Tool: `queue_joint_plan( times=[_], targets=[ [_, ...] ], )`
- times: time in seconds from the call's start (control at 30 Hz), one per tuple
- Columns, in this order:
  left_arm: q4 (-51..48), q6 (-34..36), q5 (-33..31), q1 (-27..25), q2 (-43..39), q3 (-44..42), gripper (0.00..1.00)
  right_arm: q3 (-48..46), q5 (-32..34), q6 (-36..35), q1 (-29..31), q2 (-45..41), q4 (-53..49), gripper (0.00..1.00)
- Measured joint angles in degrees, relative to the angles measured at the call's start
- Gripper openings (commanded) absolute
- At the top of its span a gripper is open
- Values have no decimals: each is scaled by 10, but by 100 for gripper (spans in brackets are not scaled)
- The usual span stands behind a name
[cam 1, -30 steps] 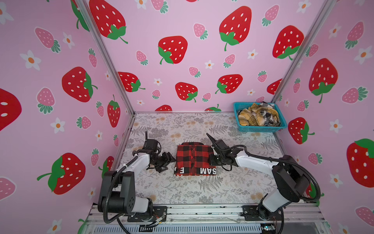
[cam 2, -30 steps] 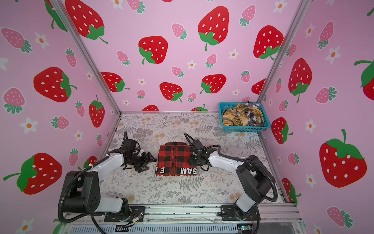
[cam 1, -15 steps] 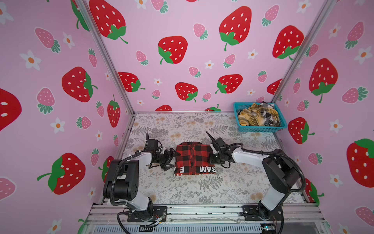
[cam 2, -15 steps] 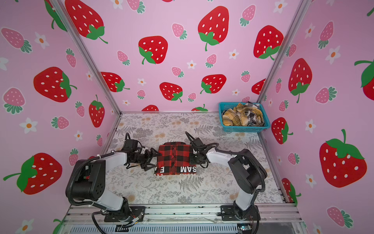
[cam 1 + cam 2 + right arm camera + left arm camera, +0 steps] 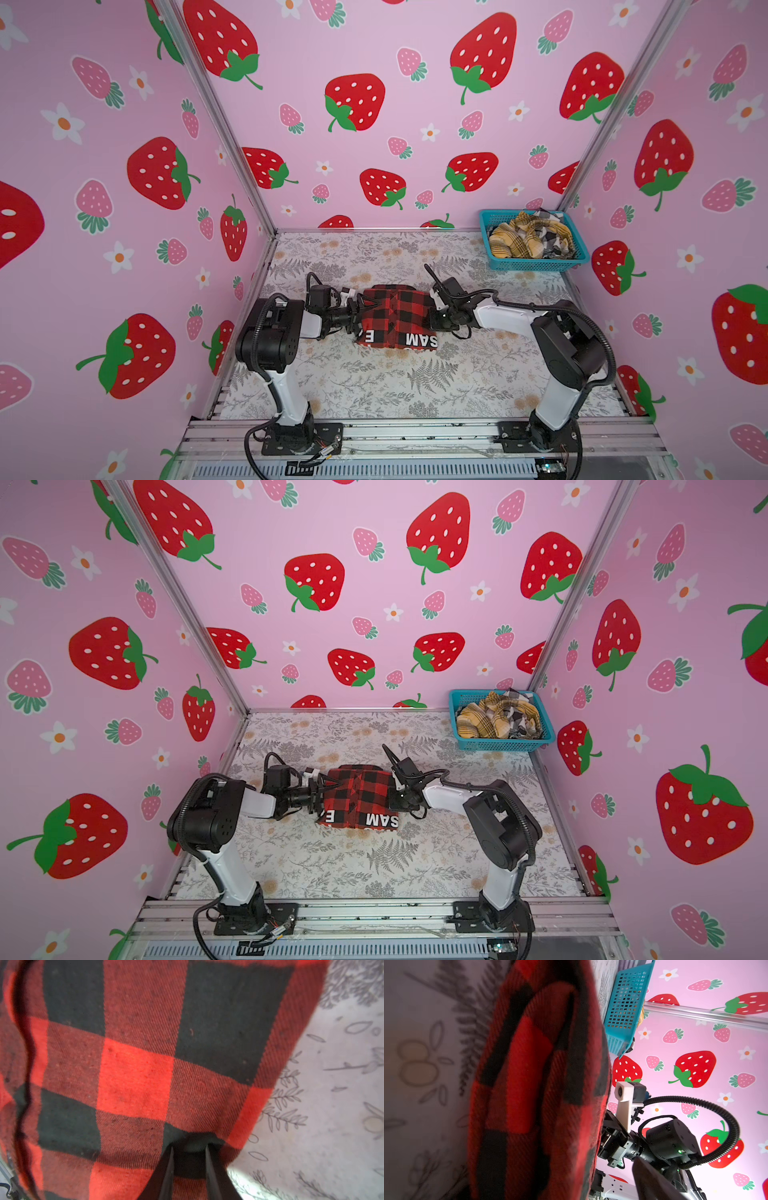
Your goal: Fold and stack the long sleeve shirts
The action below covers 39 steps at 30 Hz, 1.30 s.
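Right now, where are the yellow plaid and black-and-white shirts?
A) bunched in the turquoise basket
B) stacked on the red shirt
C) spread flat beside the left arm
A: both top views show the yellow plaid shirt and black-and-white shirt bunched in the turquoise basket; only the red-and-black shirt lies on the table.

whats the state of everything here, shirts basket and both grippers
basket: upright, holding unfolded shirts
red-and-black shirt: folded, lying flat
yellow plaid shirt: crumpled in the basket
black-and-white plaid shirt: crumpled in the basket
left gripper: open, at the red-and-black shirt's edge
right gripper: pinching the red-and-black shirt's edge
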Motion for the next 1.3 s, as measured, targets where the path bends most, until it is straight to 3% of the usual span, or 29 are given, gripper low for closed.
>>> queue_joint_plan(
  times=[0.23, 0.37, 0.83, 0.9, 1.07, 1.23, 1.3],
  targets=[
    [46, -11, -10, -12, 20, 3, 83, 4, -4, 1, -2, 7, 10, 27],
    [38, -14, -18, -24, 24, 13, 74, 5, -4, 2, -2, 7, 10, 27],
    [-142, 4, -72, -40, -15, 28, 9, 8, -4, 2, -2, 7, 8, 27],
    [-190, 16, -86, -42, -31, 39, 0, 9, -3, 2, -2, 3, 0, 28],
    [-380, 82, -149, -37, -92, 109, 0, 9, 10, -5, -2, -46, -59, 29],
    [-607, 186, -293, -22, -175, 262, 0, 8, 33, -17, -4, -140, -101, 30],
    [-688, 227, -380, -20, -210, 337, 0, -1, 38, -17, -7, -180, -107, 30]
  ],
)
